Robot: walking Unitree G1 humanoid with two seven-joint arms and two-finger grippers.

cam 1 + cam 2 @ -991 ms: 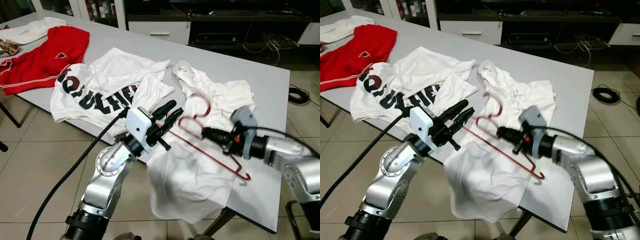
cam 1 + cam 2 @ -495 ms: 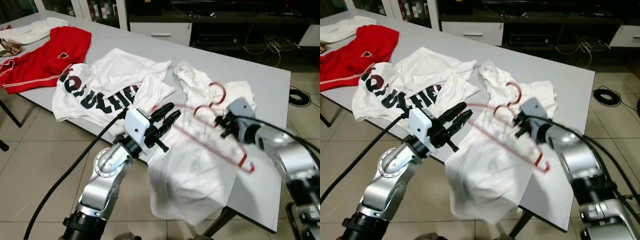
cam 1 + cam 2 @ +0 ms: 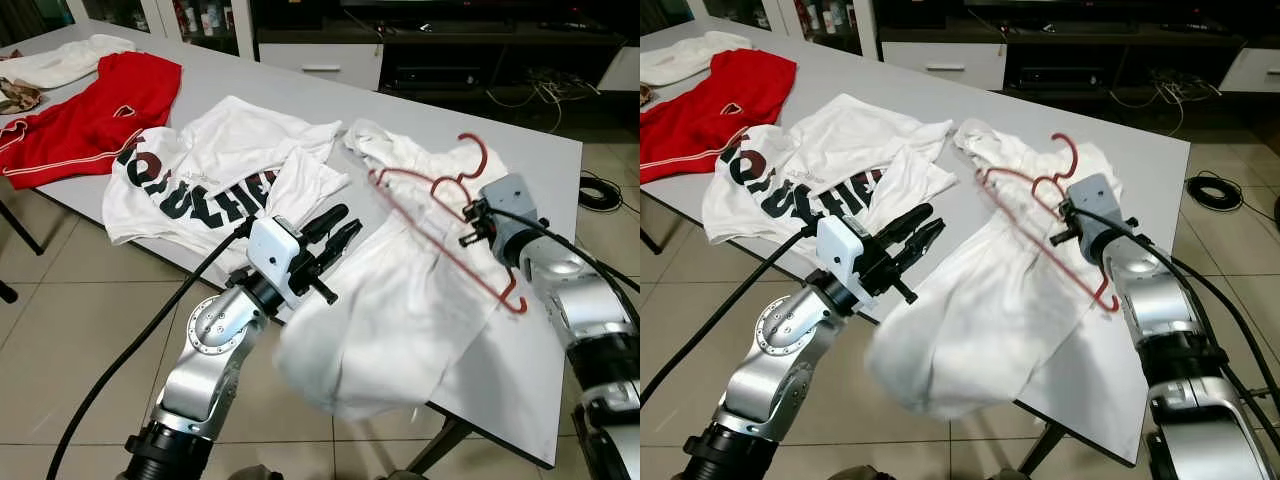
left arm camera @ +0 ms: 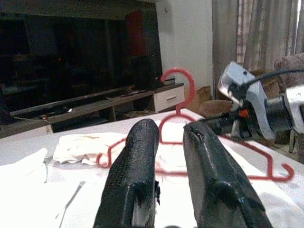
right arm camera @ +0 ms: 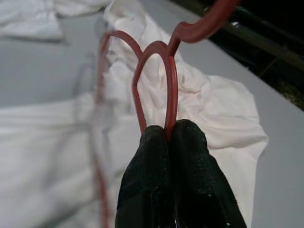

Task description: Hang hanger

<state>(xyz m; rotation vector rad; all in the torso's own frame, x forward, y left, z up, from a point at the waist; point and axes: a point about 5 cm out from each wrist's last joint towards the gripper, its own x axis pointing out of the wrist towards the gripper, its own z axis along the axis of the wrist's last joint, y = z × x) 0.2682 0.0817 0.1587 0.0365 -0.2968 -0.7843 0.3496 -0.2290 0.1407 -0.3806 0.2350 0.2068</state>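
Observation:
My right gripper (image 3: pixel 464 213) is shut on a red wire hanger (image 3: pixel 482 273), pinching the loop below its hook (image 5: pixel 166 127). The hanger is raised and tilted over the right part of the grey table (image 3: pixel 545 385), hook uppermost. A white shirt (image 3: pixel 395 305) lies on the table beneath it; its lower end looks blurred and bulges past the table's front edge. My left gripper (image 3: pixel 338 226) hovers just left of the shirt, pointing at the hanger (image 4: pixel 176 114). Its fingers (image 4: pixel 137 156) stand slightly open with nothing between them.
A white T-shirt with black lettering (image 3: pixel 195 180) lies spread to the left, a red garment (image 3: pixel 100 110) and a cream one (image 3: pixel 60 58) beyond it. A dark TV cabinet (image 3: pixel 440 60) stands behind the table. Cables (image 3: pixel 600 190) lie on the tiled floor at right.
My right gripper has moved the hanger back toward the right, tipping its hook upward. The white shirt stayed on the table, only its lower part shifting. The left arm has barely moved.

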